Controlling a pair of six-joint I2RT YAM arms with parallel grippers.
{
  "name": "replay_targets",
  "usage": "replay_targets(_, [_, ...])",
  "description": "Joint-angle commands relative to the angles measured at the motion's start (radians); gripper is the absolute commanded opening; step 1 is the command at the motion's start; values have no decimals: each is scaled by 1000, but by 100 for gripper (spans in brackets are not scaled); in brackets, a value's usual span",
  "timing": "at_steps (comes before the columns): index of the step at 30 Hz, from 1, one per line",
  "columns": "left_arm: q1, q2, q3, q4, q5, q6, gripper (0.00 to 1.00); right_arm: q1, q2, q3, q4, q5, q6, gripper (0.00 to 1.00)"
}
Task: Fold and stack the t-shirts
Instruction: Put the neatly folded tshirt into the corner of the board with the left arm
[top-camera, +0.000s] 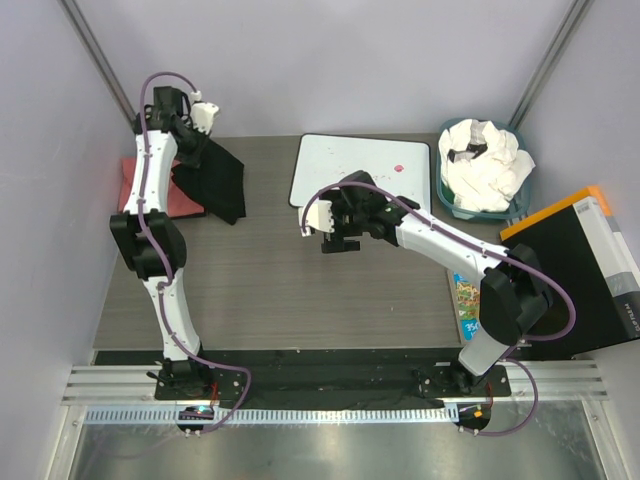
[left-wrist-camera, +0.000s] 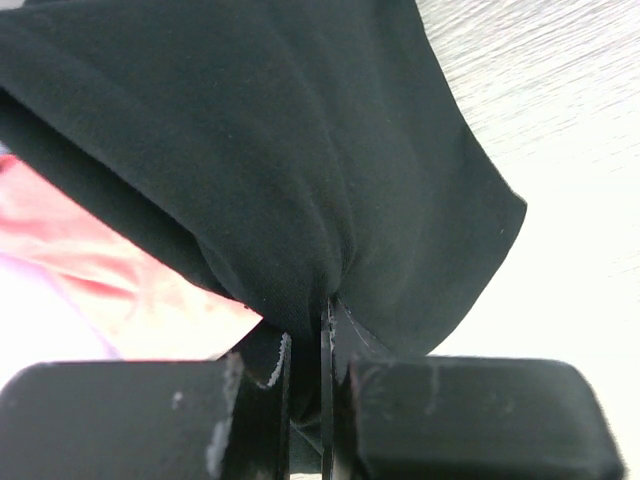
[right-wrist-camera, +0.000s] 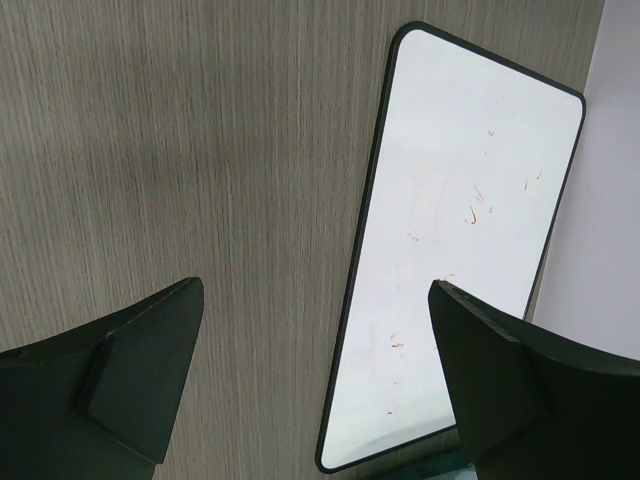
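Left end effector (left-wrist-camera: 322, 330) clamped on a fold of the black t-shirt (left-wrist-camera: 300, 150), which hangs from it over the coral-pink t-shirt (left-wrist-camera: 130, 270) below. Right end effector (right-wrist-camera: 315, 290) spread wide, holding nothing, above the counter (right-wrist-camera: 200, 150), with the white board (right-wrist-camera: 460, 230) ahead of it. White t-shirts (top-camera: 490, 165) heaped in a basket (top-camera: 447, 195), well apart to its right.

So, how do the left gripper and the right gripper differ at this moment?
The left gripper is shut, the right gripper is open. The left gripper pinches the black t-shirt, the right gripper holds nothing. The left gripper is far left, the right gripper near the white board. Both have black fingers.
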Motion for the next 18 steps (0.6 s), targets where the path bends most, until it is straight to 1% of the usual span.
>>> replay_targets(1, [7, -77, 71, 36, -60, 79, 0, 0, 2, 41, 28, 5, 7, 100])
replay_targets(3, [8, -84, 66, 58, -91, 90, 0, 0, 2, 35, 30, 2, 8, 100])
replay_targets(8, [8, -106, 60, 126, -111, 91, 0, 0, -2, 21, 34, -1, 10, 100])
replay_targets(12, [7, -104, 100, 137, -120, 94, 0, 0, -7, 15, 37, 0, 8, 100])
replay_targets(13, [7, -106, 104, 141, -150, 96, 0, 2, -7, 12, 40, 0, 7, 100])
replay_targets(15, [5, -109, 118, 141, -155, 97, 0, 2, -8, 8, 40, -1, 5, 100])
replay_targets(18, [4, -119, 121, 141, -166, 102, 0, 2, -7, 9, 43, -1, 4, 100])
